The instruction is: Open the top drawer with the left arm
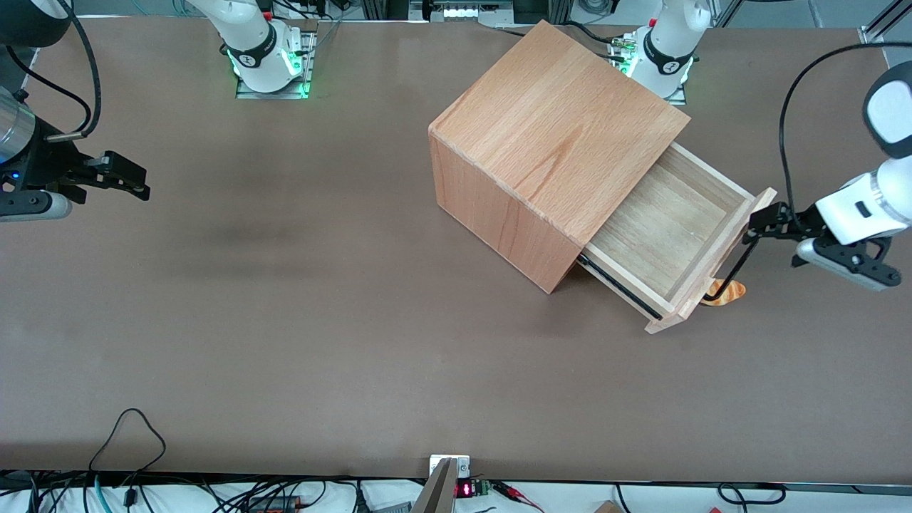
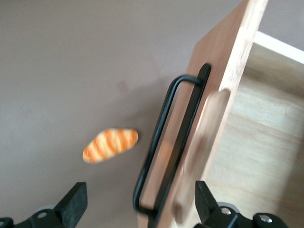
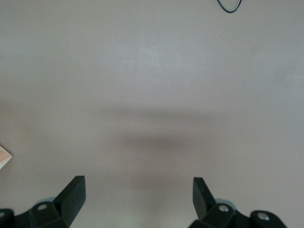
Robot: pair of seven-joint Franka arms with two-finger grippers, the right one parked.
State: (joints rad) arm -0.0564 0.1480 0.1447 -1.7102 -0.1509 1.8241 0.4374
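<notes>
The top drawer stands pulled well out of the wooden casing, toward the working arm's end of the counter. The left arm holds its gripper at the front panel's upper edge, fingers spread wide, straddling the wire handle without gripping it. To finish well, I judge it should back straight away, clear of the handle and the bread-like toy.

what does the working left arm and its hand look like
The left arm has glossy white rounded links and a dark grey joint cap, with a black cable looping down to the wrist. Its hand is black, with two wedge-shaped fingers, positioned at the top drawer's handle.
</notes>
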